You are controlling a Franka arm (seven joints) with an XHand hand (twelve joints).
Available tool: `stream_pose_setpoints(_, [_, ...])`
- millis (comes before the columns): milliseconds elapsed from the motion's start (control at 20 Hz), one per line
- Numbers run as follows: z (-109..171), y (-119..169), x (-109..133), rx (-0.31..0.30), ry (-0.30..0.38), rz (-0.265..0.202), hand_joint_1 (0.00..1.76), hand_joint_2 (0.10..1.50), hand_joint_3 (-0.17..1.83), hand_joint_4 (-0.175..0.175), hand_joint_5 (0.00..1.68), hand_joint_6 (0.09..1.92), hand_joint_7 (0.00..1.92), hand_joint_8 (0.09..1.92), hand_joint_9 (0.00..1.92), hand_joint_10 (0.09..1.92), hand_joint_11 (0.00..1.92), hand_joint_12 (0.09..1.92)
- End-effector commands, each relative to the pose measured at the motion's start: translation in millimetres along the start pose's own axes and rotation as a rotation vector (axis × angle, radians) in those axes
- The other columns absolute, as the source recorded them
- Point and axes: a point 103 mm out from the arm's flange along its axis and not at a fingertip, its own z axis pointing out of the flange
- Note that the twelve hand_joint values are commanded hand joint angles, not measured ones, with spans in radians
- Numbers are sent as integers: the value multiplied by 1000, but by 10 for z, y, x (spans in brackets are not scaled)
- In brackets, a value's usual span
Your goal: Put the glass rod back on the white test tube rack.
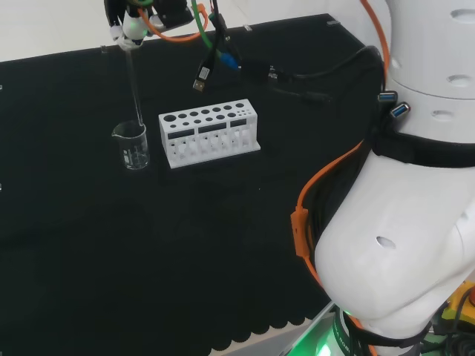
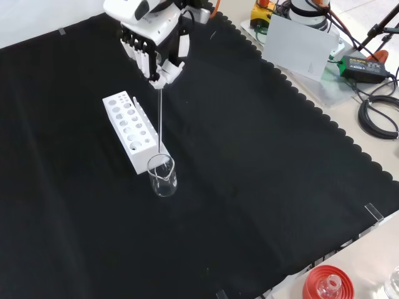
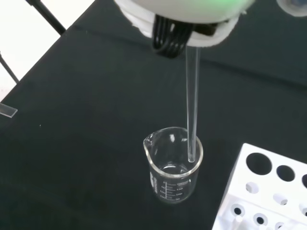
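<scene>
Fingers: I see the fingers [image 2: 144, 57] curled in and pinching the top end of the glass rod [image 2: 160, 118].
Hand: my hand [image 2: 153, 47] hangs high over the table [image 2: 262, 162], above the near end of the rack in the front view.
Glass rod: it hangs straight down from the hand. In the wrist view its bottom tip [image 3: 191, 158] dips just inside the mouth of the beaker, close to the rim. I cannot tell if it touches the glass.
Beaker: a small clear beaker [image 1: 131, 145] stands upright on the black cloth. It has a pouring lip and marks on its side. I cannot tell if there is any liquid in it.
White test tube rack: the rack [image 1: 209, 133] stands just beside the beaker, to its right in the head view. Its top has rows of round holes, big ones and small ones. I see nothing standing in the holes.
Where the rod is: over the beaker, next to the rack, not in the rack.
</scene>
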Motion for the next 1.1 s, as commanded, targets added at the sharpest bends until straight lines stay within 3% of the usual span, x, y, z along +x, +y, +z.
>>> stream_pose_setpoints(50, [-157,-181,-148,-25,-1,29,1327,711,557,-175,1190,538,1377,678,1759,307,1558,652])
stream_pose_setpoints(700, [-180,-471,-744,-32,-5,136,1327,711,559,-175,1190,540,1376,680,1758,309,1557,653])
stream_pose_setpoints(900, [-147,-538,-941,-37,-7,219,1327,710,559,-175,1189,541,1377,679,1758,309,1558,653])
stream_pose_setpoints(950, [-127,-555,-982,-45,-2,205,1327,710,559,-175,1189,541,1376,680,1758,309,1558,653])
stream_pose_setpoints(1100, [-95,-597,-1110,-31,6,227,1327,710,560,-175,1190,541,1376,680,1758,310,1557,653])
